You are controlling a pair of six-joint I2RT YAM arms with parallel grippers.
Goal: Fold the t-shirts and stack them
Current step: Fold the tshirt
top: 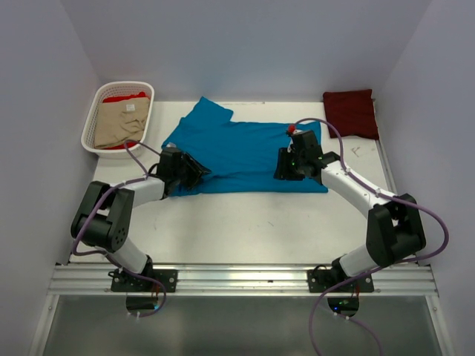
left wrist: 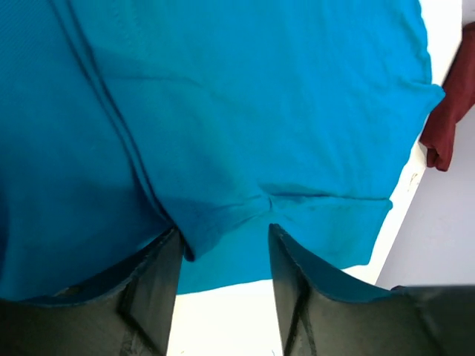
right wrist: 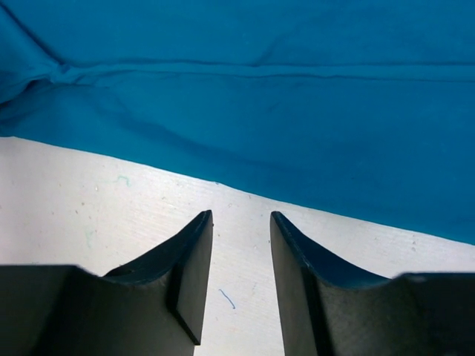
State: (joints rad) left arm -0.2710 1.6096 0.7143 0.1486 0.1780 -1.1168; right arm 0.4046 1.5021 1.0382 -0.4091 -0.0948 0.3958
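Observation:
A teal-blue t-shirt [top: 245, 152] lies partly folded in the middle of the table. My left gripper [top: 194, 172] is open at its near left corner. In the left wrist view the teal cloth [left wrist: 245, 111] has a folded hem lying right at the open fingertips of the left gripper [left wrist: 223, 241]. My right gripper [top: 286, 169] is open and empty at the shirt's near right part. In the right wrist view the right gripper [right wrist: 241, 219] is over bare table, with the teal edge [right wrist: 297, 148] just ahead. A folded dark maroon t-shirt [top: 350, 113] lies at the back right.
A white slotted basket [top: 93, 126] stands at the back left, holding a beige shirt [top: 122, 122] over a bright red one [top: 125, 97]. The maroon shirt also shows in the left wrist view [left wrist: 453, 111]. White walls close in the table on three sides.

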